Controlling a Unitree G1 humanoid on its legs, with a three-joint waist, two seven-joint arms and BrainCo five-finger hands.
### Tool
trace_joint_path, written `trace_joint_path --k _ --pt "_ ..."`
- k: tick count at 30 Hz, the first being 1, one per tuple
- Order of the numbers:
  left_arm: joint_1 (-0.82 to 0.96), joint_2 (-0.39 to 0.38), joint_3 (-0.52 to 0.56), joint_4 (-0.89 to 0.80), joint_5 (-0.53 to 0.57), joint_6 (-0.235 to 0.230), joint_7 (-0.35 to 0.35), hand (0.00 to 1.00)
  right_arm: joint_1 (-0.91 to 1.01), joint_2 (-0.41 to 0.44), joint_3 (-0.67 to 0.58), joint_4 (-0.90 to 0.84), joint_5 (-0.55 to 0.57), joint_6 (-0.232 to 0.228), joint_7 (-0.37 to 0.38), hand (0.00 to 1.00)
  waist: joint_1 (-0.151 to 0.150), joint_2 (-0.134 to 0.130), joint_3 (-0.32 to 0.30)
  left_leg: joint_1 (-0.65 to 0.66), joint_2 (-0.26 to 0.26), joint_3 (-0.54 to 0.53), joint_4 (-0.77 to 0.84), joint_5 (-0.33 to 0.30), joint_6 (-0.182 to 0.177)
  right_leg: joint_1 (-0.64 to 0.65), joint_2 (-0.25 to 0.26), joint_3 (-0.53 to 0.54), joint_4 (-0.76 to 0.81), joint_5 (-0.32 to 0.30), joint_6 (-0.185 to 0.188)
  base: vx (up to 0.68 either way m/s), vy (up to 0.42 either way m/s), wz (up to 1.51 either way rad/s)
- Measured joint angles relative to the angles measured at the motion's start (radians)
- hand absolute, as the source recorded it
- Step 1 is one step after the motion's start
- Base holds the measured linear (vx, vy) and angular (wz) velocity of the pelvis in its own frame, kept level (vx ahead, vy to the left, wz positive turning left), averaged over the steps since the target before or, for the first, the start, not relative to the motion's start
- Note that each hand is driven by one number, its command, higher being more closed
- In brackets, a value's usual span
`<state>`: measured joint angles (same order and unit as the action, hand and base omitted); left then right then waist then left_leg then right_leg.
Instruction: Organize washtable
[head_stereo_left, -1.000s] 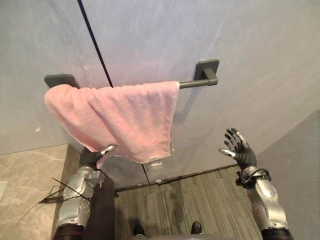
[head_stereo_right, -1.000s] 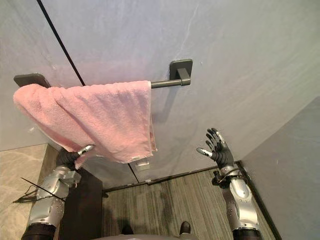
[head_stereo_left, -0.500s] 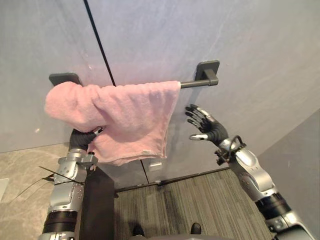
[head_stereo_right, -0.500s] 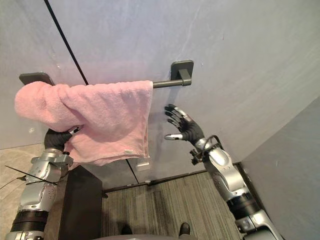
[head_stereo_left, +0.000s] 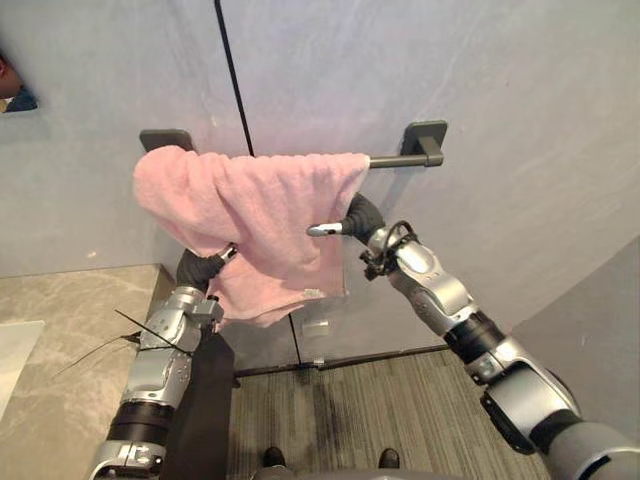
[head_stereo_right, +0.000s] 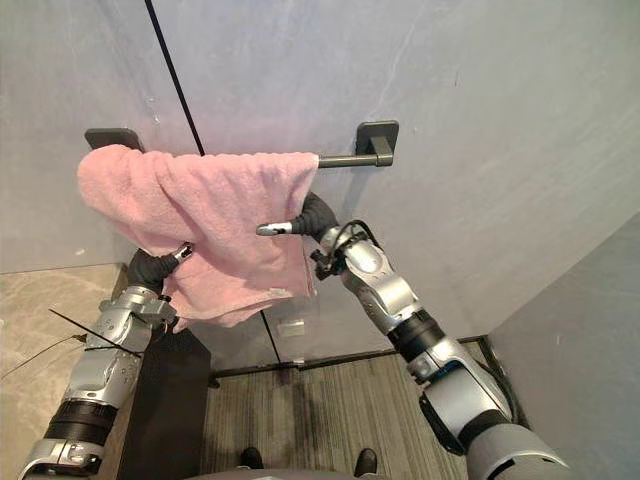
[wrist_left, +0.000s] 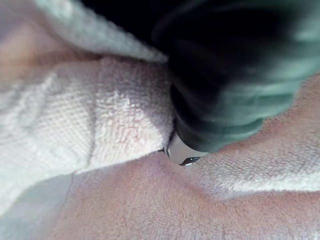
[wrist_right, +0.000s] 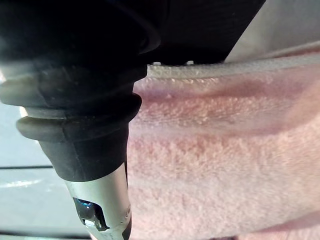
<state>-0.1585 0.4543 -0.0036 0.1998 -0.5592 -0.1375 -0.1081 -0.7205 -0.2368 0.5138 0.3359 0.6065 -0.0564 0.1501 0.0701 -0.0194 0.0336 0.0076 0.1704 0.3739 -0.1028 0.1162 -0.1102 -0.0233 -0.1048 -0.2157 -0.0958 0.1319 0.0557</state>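
Towel (head_stereo_left: 270, 200) over rail (head_stereo_left: 395, 160); left hand (head_stereo_left: 200, 268), right hand (head_stereo_left: 354, 216) fingers hidden inside, grip unclear

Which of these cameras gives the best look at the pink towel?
The left eye view: the whole pink towel shows, hanging bunched over the dark towel bar. The right eye view shows much the same. The wrist views sit right against it, giving close patches of its pile.
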Motion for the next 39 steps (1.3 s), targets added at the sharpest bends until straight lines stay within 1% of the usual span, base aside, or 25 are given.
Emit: trace_joint_path --k 1,8,12,13,15,17,18,21,23,32,37,39 --pt "-0.001 0.0 -0.004 0.0 0.0 0.001 0.0 1.0 -0.001 0.001 0.003 0.0 0.0 0.0 0.001 1.0 0.0 0.0 0.0 -0.001 0.002 -0.002 0.0 0.001 -0.001 0.0 0.002 -0.002 0.0 0.0 0.0 -0.01 -0.015 0.04" --pt "-0.013 -0.007 -0.031 0.007 0.001 0.003 0.001 1.0 -0.002 -0.009 -0.01 0.006 -0.001 0.006 -0.015 1.0 -0.004 0.0 0.0 -0.01 0.002 -0.016 0.0 0.009 0.002 0.0 0.002 -0.017 0.0 0.001 0.0 0.01 -0.002 0.06" --pt "-0.014 -0.007 -0.026 0.007 0.005 0.003 0.0 1.0 0.029 -0.016 -0.078 -0.011 -0.002 0.008 -0.013 1.0 -0.006 -0.001 0.0 -0.011 0.002 -0.016 0.0 0.013 0.003 0.001 0.002 -0.019 -0.001 0.001 0.0 0.0 0.0 0.0" --pt "-0.014 -0.007 -0.021 0.007 0.017 0.004 0.0 1.0 0.071 -0.04 -0.124 -0.039 -0.012 0.008 -0.007 1.0 -0.006 -0.002 -0.001 -0.011 0.001 -0.016 0.0 0.013 0.003 0.002 0.002 -0.02 -0.001 0.001 0.0 0.0 0.0 0.0" --pt "-0.014 -0.007 -0.019 0.007 0.024 0.004 -0.002 1.0 0.101 -0.064 -0.156 -0.058 -0.018 0.009 0.004 1.0 -0.007 -0.003 -0.002 -0.011 0.0 -0.016 0.0 0.013 0.003 0.002 0.002 -0.02 -0.001 0.001 0.0 0.0 0.0 0.0" --pt "-0.016 -0.007 -0.019 0.004 0.033 0.003 -0.027 1.0 0.136 -0.1 -0.213 -0.087 -0.031 0.011 0.015 1.0 -0.015 -0.003 -0.002 -0.01 0.0 -0.017 0.0 0.013 0.004 0.003 0.001 -0.02 -0.001 0.002 0.001 0.0 0.0 0.0" --pt "-0.019 -0.007 -0.02 0.0 0.04 0.003 -0.042 1.0 0.139 -0.105 -0.232 -0.087 -0.039 0.015 0.025 1.0 -0.027 -0.004 -0.002 -0.01 0.001 -0.018 0.0 0.014 0.005 0.004 0.001 -0.021 -0.001 0.002 0.001 0.0 0.0 0.0" --pt "-0.038 -0.008 -0.022 -0.011 0.053 0.003 -0.048 1.0 0.142 -0.106 -0.257 -0.087 -0.05 0.016 0.027 1.0 -0.047 -0.004 -0.003 -0.007 0.002 -0.016 0.0 0.014 0.005 0.004 0.002 -0.016 -0.001 0.003 0.002 -0.01 0.003 -0.05" --pt "-0.061 -0.008 -0.022 -0.011 0.054 0.003 -0.048 1.0 0.144 -0.106 -0.267 -0.087 -0.059 0.016 0.027 1.0 -0.054 -0.004 -0.003 -0.006 0.002 -0.015 0.0 0.014 0.005 0.003 0.002 -0.013 -0.001 0.003 0.002 0.0 0.003 -0.02" --pt "-0.075 -0.012 -0.02 -0.011 0.053 0.002 -0.048 1.0 0.162 -0.106 -0.267 -0.101 -0.069 0.017 0.029 1.0 -0.051 -0.01 -0.006 -0.002 0.0 -0.009 0.0 0.014 0.005 0.003 0.001 -0.006 -0.001 0.003 0.003 0.0 0.001 -0.01" --pt "-0.076 -0.051 0.008 -0.01 0.053 0.002 -0.048 1.0 0.163 -0.106 -0.267 -0.106 -0.072 0.018 0.03 1.0 -0.051 -0.011 -0.006 -0.001 0.001 -0.008 0.0 0.014 0.005 0.004 0.001 -0.006 -0.001 0.004 0.003 0.0 0.0 0.0" --pt "-0.076 -0.051 0.008 -0.008 0.053 0.003 -0.048 1.0 0.163 -0.106 -0.267 -0.106 -0.081 0.019 0.03 1.0 -0.051 -0.011 -0.006 0.0 0.001 -0.009 0.0 0.014 0.005 0.005 0.001 -0.007 -0.001 0.004 0.003 0.0 0.0 0.0"
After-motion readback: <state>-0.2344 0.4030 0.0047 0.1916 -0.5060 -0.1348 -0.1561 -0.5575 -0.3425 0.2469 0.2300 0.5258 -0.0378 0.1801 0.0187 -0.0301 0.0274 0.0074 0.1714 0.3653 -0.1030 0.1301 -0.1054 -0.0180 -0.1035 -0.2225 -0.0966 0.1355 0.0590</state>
